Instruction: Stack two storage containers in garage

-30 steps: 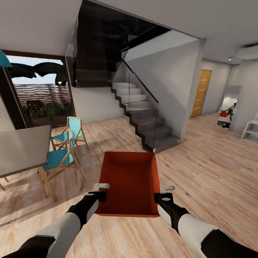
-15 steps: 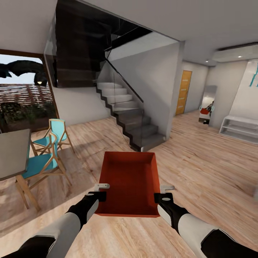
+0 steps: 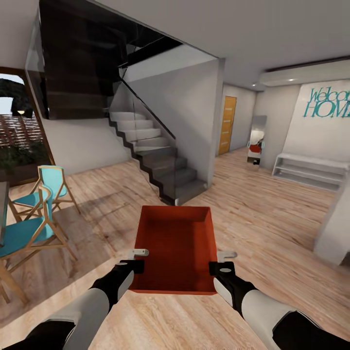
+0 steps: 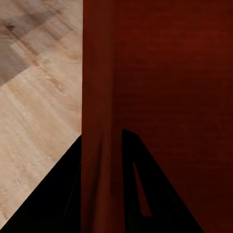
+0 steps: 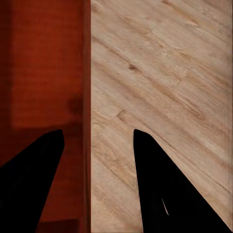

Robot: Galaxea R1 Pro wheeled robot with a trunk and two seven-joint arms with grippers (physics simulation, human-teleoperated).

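One orange-red storage container [image 3: 176, 245] hangs level above the light wood plank floor [image 3: 272, 218], straight in front of me between both arms. My left gripper [image 3: 137, 261] is at its left wall; in the left wrist view the black fingers [image 4: 68, 194] press that wall [image 4: 99, 97]. My right gripper [image 3: 221, 262] is at the right wall. In the right wrist view its fingers [image 5: 160, 184] straddle the thin rim [image 5: 86, 73] with a wide gap on each side. The second container is out of view.
A grey staircase with a glass rail [image 3: 155, 155] rises ahead. Turquoise chairs [image 3: 29, 214] stand at the left. Down the hall are an orange door [image 3: 227, 125] and a mirror [image 3: 256, 143]. A white shelf [image 3: 308, 170] and a white wall corner [image 3: 335, 228] stand at the right.
The whole view has swung to the right: stairs, chairs and door slid left, the table almost left the picture, and the wall sign came in. Arms and container keep their place.
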